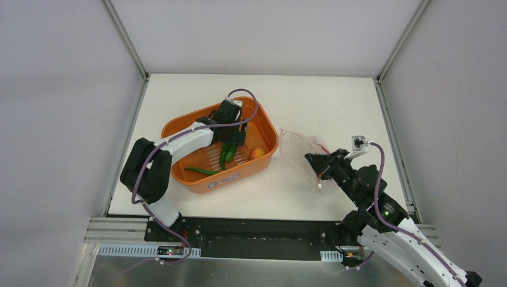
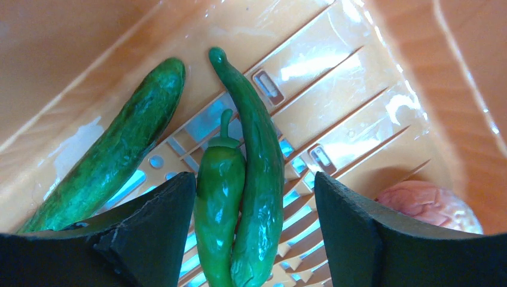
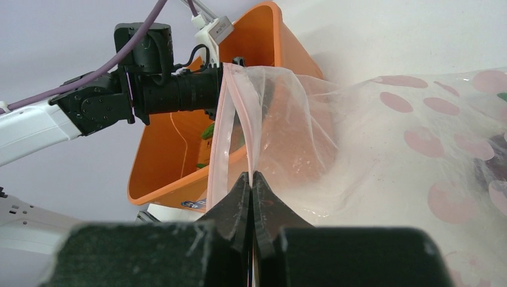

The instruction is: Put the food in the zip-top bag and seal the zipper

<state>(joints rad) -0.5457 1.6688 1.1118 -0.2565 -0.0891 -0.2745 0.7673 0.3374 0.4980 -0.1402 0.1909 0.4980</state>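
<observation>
The left hand (image 2: 254, 179) is down inside the orange tub (image 1: 266, 133). Its two fingers (image 2: 149, 239) are apart, one on each side of two green peppers. These are a short one (image 2: 219, 203) and a long bent one (image 2: 258, 161), which lie touching side by side on the slotted floor of the tub. The fingers do not press them. A thicker green cucumber (image 2: 116, 155) lies slanted just outside one finger. A round pinkish-orange piece (image 2: 427, 206) sits in the corner beyond the other finger.

The right hand (image 3: 252, 179) is closed tight on the zip-top bag (image 3: 388, 155). It pinches the mouth edge where the pink zipper (image 3: 222, 119) comes down to the fingertips. The mouth stands a little open and faces up. The bag hangs from this hand, just to the right of the tub. Some dark pieces show through its dotted plastic at the far end, too blurred to name.
</observation>
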